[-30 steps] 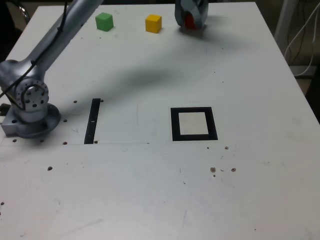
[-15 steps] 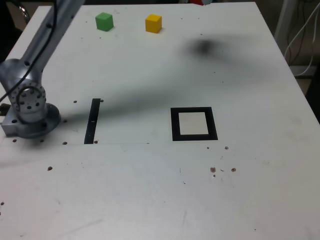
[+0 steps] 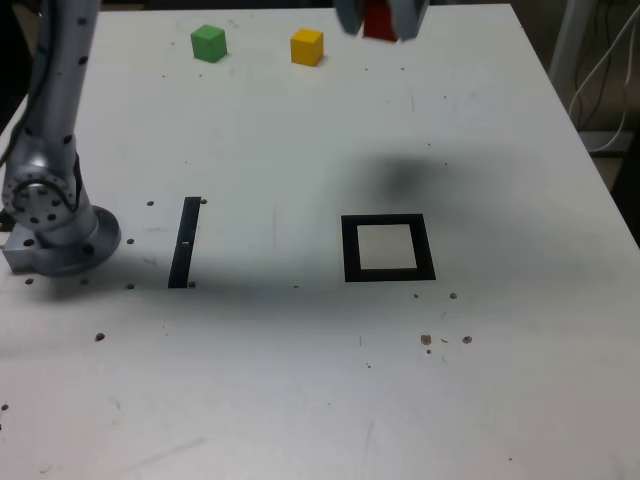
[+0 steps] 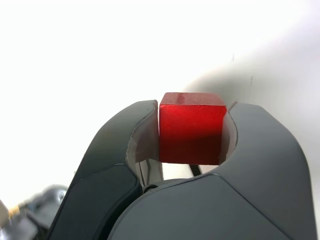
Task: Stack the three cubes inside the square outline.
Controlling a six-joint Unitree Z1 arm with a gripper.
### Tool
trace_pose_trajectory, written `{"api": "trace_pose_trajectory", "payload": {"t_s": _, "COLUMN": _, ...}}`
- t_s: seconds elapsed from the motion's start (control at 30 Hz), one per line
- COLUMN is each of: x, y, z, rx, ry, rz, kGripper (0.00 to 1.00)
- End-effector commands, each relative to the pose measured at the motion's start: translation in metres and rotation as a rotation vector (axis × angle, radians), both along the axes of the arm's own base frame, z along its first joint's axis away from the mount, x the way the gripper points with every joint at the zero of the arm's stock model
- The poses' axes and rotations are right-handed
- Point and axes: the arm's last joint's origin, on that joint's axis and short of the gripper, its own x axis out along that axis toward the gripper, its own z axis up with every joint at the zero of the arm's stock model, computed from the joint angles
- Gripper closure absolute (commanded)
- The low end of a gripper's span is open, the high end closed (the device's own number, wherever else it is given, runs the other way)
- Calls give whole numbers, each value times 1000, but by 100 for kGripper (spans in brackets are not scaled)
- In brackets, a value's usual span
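the red cube (image 4: 191, 128) sits pinched between the two dark jaws of the gripper (image 3: 381, 18), which press flat against two opposite faces of it, as the wrist view shows close up. in the exterior view the gripper hangs at the far edge of the picture, raised off the white counter (image 3: 300, 380), with the red cube (image 3: 379, 21) showing between its grey halves; a soft dark shadow lies on the counter nearer, just beyond the square outline (image 3: 388, 248). the square outline, a thick black frame with a pale centre, lies near the middle of the counter toward the exterior view's right, with nothing in it. the yellow cube (image 3: 307, 46) rests on the far part of the counter, just to the left of the gripper in the exterior view, and the green cube (image 3: 209, 43) rests further left, apart from the yellow one. a narrow black strip (image 3: 185, 243) lies left of the outline, and beyond it on the exterior view's left stands the arm's round grey base (image 3: 55, 225).
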Motion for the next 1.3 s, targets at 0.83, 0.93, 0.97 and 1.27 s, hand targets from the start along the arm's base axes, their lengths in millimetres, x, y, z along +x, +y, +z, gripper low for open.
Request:
{"api": "trace_pose_trajectory", "payload": {"t_s": 0.83, "x": -1, "y": -157, "z": -107, "rx": -179, "ry": -20, "rz": 264, "kGripper": 83}}
{"api": "trace_pose_trajectory", "payload": {"t_s": 0.93, "x": -3, "y": -152, "z": -113, "rx": -150, "ry": -25, "rz": 272, "kGripper": 83}}
{"api": "trace_pose_trajectory", "payload": {"t_s": 0.97, "x": -3, "y": -151, "z": -115, "rx": -139, "ry": -26, "rz": 273, "kGripper": 83}}
{"api": "trace_pose_trajectory", "payload": {"t_s": 1.27, "x": -5, "y": -143, "z": -143, "rx": -40, "ry": -67, "rz": 315, "kGripper": 83}}
